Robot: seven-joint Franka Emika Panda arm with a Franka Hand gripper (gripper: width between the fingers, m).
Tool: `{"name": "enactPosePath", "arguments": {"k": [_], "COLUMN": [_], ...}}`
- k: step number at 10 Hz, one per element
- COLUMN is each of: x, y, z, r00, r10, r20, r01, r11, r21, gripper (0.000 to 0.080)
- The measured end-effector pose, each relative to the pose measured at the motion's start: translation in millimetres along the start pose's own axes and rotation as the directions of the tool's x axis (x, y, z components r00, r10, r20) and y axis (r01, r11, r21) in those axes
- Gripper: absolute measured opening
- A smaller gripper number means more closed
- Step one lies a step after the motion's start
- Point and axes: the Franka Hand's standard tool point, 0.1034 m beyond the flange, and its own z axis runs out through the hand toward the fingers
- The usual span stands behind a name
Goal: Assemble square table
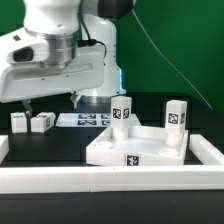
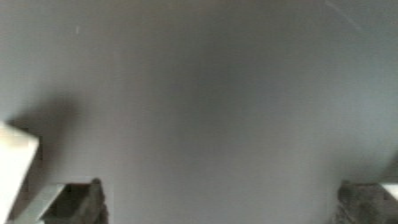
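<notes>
**A:** How is the pincer (image 2: 217,205) looking?

**B:** Its fingertips (image 2: 71,203) are standing wide apart above the dark table (image 2: 214,90), and nothing is sitting between them. The arm (image 1: 55,45) is hanging over the exterior view's left side.

**A:** Where is the square top (image 1: 135,150) lying?

**B:** It is lying flat toward the exterior view's right, just behind the white rail (image 1: 100,182). The left standing leg (image 1: 121,112) and the right standing leg (image 1: 176,115) are rising upright from its two far corners.

**A:** And the other legs?

**B:** The first loose leg (image 1: 20,120) and the second loose leg (image 1: 42,121) are lying side by side on the table at the exterior view's left, well apart from the top. The marker board (image 1: 85,119) is lying between them and the top.

**A:** Is anything else showing at the wrist?

**B:** A pale shape (image 2: 18,160) is poking in at the edge, possibly one of the white parts, but it is too blurred to say.
</notes>
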Motion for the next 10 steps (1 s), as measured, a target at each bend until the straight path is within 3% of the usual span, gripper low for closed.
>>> {"name": "enactPosePath", "arguments": {"k": [5,8,10], "x": [-1.9,-37.8,-39.1], "y": [-0.7,8.4,9.2], "z": [1.9,18.9,20.0], "r00": [1.000,0.985,0.984], "r10": [0.023,0.165,0.165], "r20": [0.003,0.058,0.068], "r01": [-0.023,-0.167,-0.168], "r11": [1.000,0.985,0.985], "r21": [0.005,0.040,0.042], "gripper": [0.0649,0.0649,0.0649]}}
